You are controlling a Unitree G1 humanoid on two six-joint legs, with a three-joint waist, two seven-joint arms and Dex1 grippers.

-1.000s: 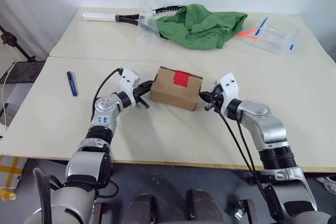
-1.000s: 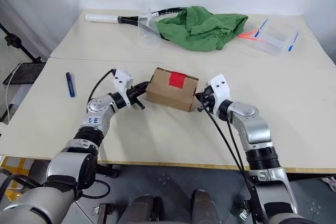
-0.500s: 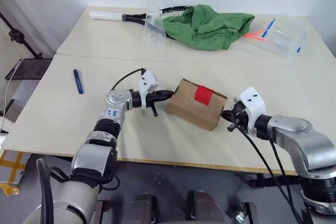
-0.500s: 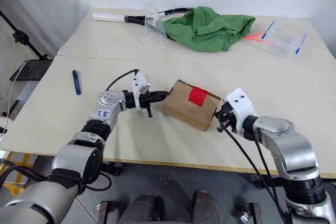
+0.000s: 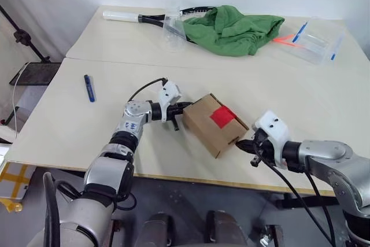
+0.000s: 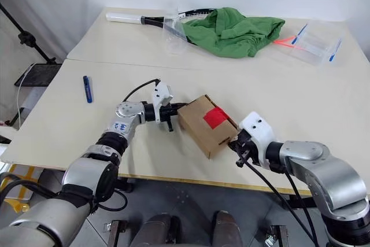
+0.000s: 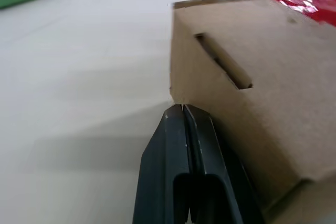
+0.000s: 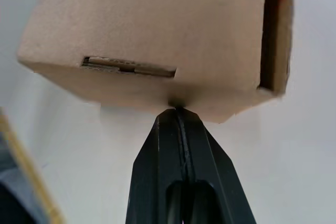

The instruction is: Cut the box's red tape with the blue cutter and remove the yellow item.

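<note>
Pressing on the box from both ends with two closed, empty tools

Sitting skewed on the bench near its front edge, red tape patch on top; left tool with fingers pinched together, tips touching the box's left end wall beside a slot; right tool likewise closed tight, tips against the lower edge of the right end wall; blue cutter lying well apart to the left on the bench; green cloth, racket and clear plastic pack resting along the far side
</note>
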